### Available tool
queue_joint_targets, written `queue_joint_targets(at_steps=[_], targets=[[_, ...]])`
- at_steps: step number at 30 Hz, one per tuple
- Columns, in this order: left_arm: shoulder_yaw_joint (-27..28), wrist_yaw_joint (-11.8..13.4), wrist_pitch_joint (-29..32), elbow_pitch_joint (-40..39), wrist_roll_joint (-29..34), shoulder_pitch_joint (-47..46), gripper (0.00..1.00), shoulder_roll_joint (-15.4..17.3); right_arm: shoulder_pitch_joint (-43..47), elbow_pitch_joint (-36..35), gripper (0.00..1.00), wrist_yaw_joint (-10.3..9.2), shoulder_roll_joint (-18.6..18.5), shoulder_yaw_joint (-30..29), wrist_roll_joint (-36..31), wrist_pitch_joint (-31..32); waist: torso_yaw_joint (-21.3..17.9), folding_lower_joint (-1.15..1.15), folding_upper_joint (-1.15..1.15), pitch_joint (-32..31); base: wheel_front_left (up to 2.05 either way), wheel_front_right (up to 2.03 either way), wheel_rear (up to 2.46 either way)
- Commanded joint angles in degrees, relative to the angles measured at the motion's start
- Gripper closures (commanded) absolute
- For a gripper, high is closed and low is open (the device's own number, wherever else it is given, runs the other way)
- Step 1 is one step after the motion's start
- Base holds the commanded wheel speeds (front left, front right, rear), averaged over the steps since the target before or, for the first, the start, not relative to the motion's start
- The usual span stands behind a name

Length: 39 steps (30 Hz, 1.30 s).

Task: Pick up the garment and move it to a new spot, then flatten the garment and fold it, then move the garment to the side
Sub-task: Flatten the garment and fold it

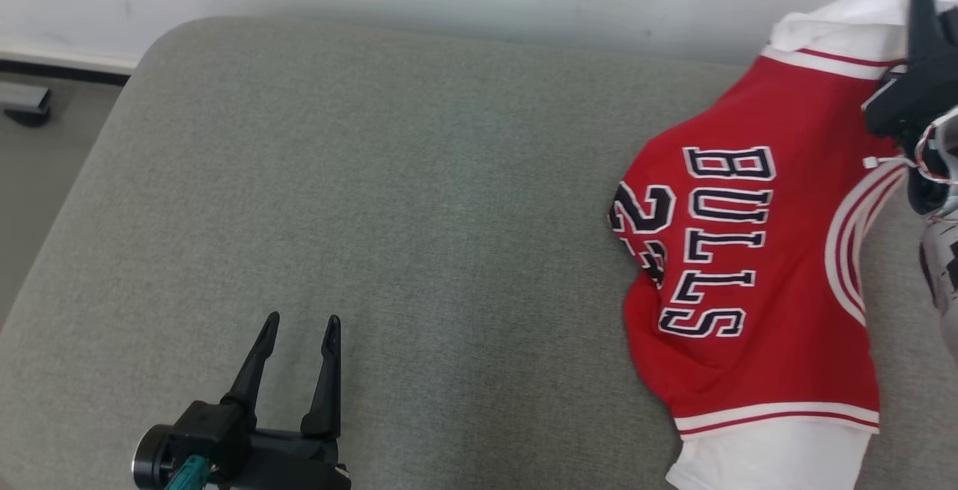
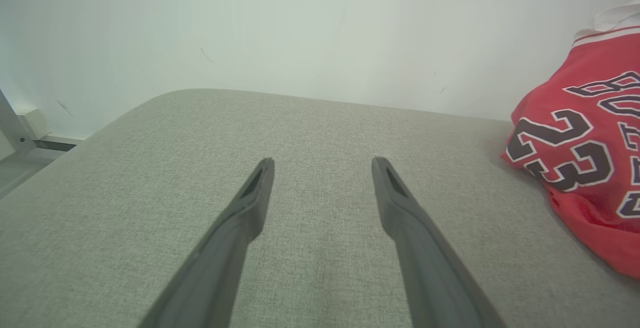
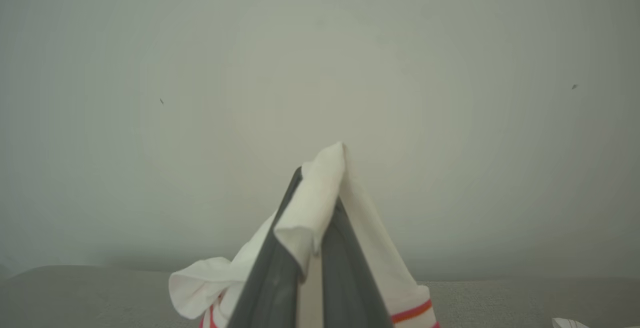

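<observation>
Our right gripper point(image 3: 318, 184) is closed tight on a white fold of the jersey point(image 1: 748, 273). The cloth is pinched between the two dark fingers and draped over their tips. Beyond the fingers stands a pale wall point(image 3: 320, 67), and below them lies the grey cushion point(image 1: 374, 213). From that hand the rest of the jersey spreads back across the cushion, red with white trim, lettering and number facing up. Our left gripper point(image 1: 303, 319) stands wide open with nothing between its fingers. It sits low over the cushion, well apart from the jersey, which lies off to its right. The right wrist view shows the pinch itself. The head view gives the jersey's whole spread, and the left wrist view shows its numbered edge bulging up off the cushion.
</observation>
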Motion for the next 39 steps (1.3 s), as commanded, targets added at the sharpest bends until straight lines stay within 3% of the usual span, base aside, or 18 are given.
queue_joint_targets(at_steps=[1, 4, 5, 6, 14, 24, 31, 39], targets=[[-0.1, 0.1, -0.2, 0.2, -0.3, -0.7, 0.00, -0.1, -1.1, 2.0, 1.00, -0.16, -0.2, -0.5, -1.0, -0.6, 1.9, -0.01, -0.01, 1.6, 0.00, 0.00, 0.00], [-0.5, 0.1, -0.2, 0.4, -0.5, -1.3, 0.00, -0.2, -3.1, 6.8, 1.00, -0.16, -0.5, -0.7, -3.6, -1.5, 2.4, -0.01, -0.01, 2.0, 0.00, 0.00, 0.00], [-0.6, 0.1, -0.2, 0.5, -0.5, -1.4, 0.00, -0.2, -3.7, 7.9, 0.21, -0.16, -0.7, -0.5, -4.6, -2.2, 2.5, -0.01, -0.01, 2.1, 0.00, 0.00, 0.00], [-0.6, 0.1, -0.2, 0.6, -0.6, -1.4, 0.00, -0.2, -4.0, 9.0, 0.00, -0.16, -0.6, -0.3, -5.2, -2.7, 2.6, -0.01, -0.01, 2.1, 0.00, 0.00, 0.00], [1.3, 0.1, -0.2, 1.4, -0.4, 0.3, 0.00, 0.7, -2.5, 8.4, 0.00, -0.16, 1.9, 2.5, -7.1, -6.2, -0.1, -0.01, -0.01, -0.7, 0.00, 0.00, 0.00], [4.7, 0.1, -0.2, -0.1, 1.0, 4.0, 0.00, 1.3, 10.8, -4.4, 0.00, -0.16, 2.2, 6.7, -2.8, -6.6, -4.6, -0.01, -0.01, -5.5, 0.00, 0.00, 0.00], [6.8, 0.1, -0.2, -1.1, 1.6, 6.6, 0.00, 1.4, 24.7, -12.6, 0.00, -0.16, 2.0, 4.8, -0.7, -6.6, -6.9, -0.01, -0.01, -7.5, 0.00, 0.00, 0.00], [7.5, 0.1, -0.2, -1.9, 1.8, 7.3, 0.00, 1.0, 34.8, -16.2, 0.00, -0.16, 3.5, 0.5, 0.0, -6.6, -8.0, -0.01, -0.01, -7.3, 0.00, 0.00, 0.00]])
